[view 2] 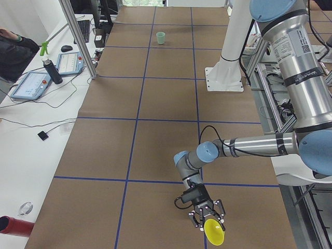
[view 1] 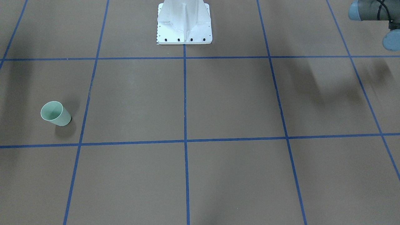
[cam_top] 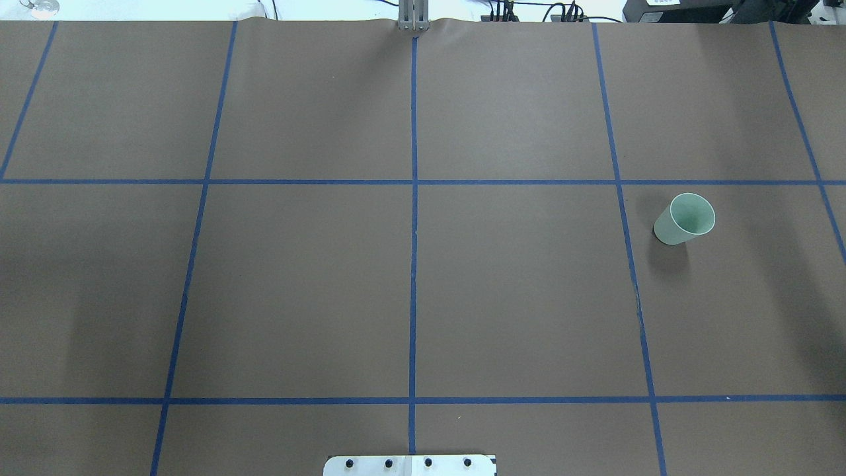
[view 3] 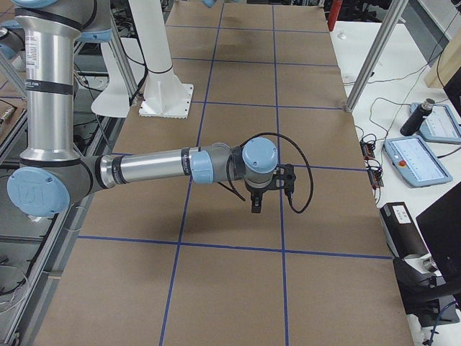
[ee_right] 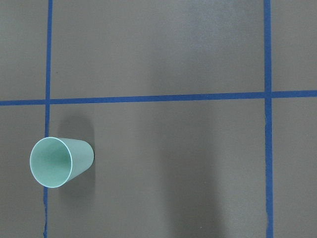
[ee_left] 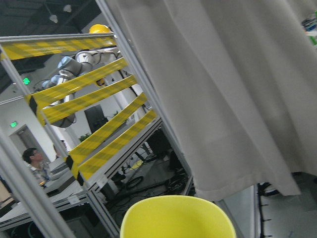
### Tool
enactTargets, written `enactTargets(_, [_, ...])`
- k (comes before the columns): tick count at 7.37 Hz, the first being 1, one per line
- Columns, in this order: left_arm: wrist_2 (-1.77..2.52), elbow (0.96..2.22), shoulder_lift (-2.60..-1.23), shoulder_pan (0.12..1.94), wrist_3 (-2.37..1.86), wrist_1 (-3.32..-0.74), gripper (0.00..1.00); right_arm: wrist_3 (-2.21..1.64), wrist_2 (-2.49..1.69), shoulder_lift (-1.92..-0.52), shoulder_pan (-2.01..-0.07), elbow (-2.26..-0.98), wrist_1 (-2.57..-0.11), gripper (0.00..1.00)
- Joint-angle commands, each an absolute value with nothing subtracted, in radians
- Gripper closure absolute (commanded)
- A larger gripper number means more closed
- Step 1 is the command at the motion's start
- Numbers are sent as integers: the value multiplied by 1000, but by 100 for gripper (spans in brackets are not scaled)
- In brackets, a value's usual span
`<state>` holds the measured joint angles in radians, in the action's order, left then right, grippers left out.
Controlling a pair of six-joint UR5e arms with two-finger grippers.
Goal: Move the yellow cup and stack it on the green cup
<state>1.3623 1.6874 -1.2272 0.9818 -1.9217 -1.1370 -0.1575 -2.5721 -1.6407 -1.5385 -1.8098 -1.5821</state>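
The green cup point(view 1: 56, 114) stands upright on the brown table, on my right side point(cam_top: 684, 220); it is small and far off in the exterior left view point(view 2: 161, 38). The right wrist view looks straight down on it point(ee_right: 60, 161), at the lower left. My right gripper point(view 3: 256, 205) hangs above the table, and it is open. My left gripper point(view 2: 207, 215) is above the table's left end, tilted, with the yellow cup point(view 2: 214, 232) between its fingers. The cup's rim fills the bottom of the left wrist view point(ee_left: 178, 218).
The white robot base point(view 1: 184, 23) stands at the table's rear middle. Blue tape lines point(cam_top: 414, 198) divide the brown table into squares. Tablets and a bottle point(view 2: 52, 70) lie on a side desk. Part of my left arm point(view 1: 372, 11) shows at the front view's top right.
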Motion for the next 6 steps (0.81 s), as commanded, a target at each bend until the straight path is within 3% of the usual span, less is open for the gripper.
enactTargets(1, [1313,1706,-1308,1049,-1838,-1150,91,-156,-2571,-1634,-1539,-1802,-1580,0])
enactTargets(6, [1279,1687,-1696,1072,-1678,-1222,91,-155,-2566,-1623,-1534,-1801,-1577,0])
